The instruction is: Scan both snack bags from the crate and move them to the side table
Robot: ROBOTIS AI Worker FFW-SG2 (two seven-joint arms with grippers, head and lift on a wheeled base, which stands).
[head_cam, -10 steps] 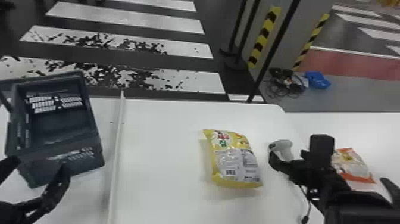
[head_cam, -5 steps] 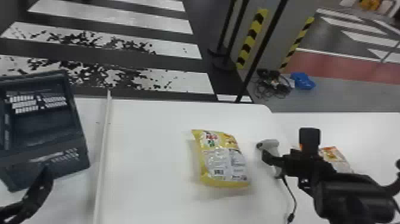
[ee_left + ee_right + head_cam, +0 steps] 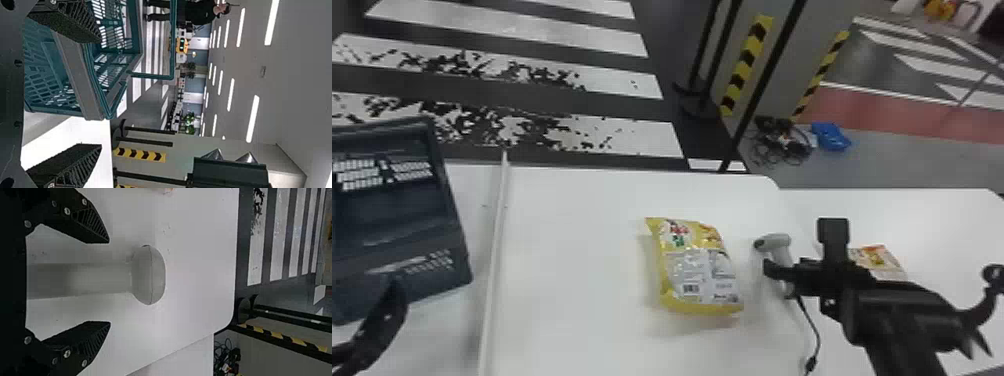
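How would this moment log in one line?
right gripper: open around scanner handle | yellow snack bag: beside scanner | orange snack bag: on side table

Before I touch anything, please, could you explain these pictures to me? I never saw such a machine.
It is a robot with two black arms, each ending in a two-fingered gripper. One picture looks down from its head; the others come from its wrists and are turned sideways. On the white table you see the crate at left, a yellow snack bag in the middle, and a grey scanner at right. An orange-and-white bag lies on the side table. The left gripper is open by the crate; the right gripper is open around the scanner's handle. Nothing is held.
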